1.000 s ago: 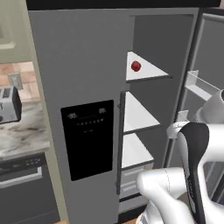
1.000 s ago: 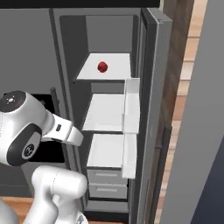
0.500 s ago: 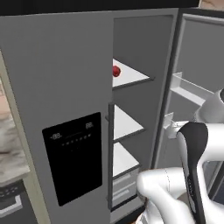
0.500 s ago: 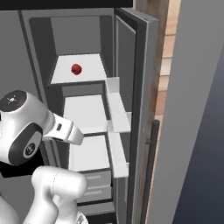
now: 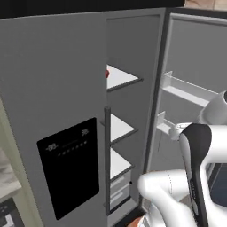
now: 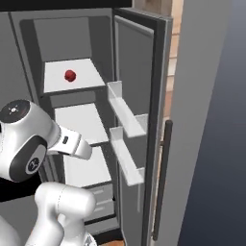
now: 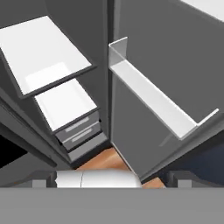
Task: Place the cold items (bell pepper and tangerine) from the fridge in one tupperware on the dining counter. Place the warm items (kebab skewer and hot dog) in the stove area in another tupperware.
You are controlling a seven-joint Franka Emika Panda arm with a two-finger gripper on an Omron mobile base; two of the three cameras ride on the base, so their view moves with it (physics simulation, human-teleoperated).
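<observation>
A small red item, apparently the bell pepper point(image 6: 70, 75), rests on the fridge's top shelf point(image 6: 81, 81). From the left base view only a sliver of the bell pepper point(image 5: 107, 73) peeks past the shut door's edge. My gripper point(image 7: 113, 180) is open, its fingertips point(image 7: 43, 179) spread wide with nothing between them. It hangs low in front of the open fridge, pointing down at the lower shelves and drawers, well below the pepper. The tangerine, kebab skewer, hot dog and tupperware are out of view.
The fridge's right door point(image 6: 139, 96) stands open with two white bins point(image 6: 126, 113) jutting inward. The shut left door carries a black dispenser panel point(image 5: 71, 166). Bare white shelves point(image 7: 43, 52) and grey drawers point(image 7: 81, 131) sit below. A counter corner point(image 5: 5, 188) lies at left.
The whole picture has shifted: the base has driven closer and leftward while turning right, so the fridge looms larger and the toaster counter has slid out. The gripper stays open.
</observation>
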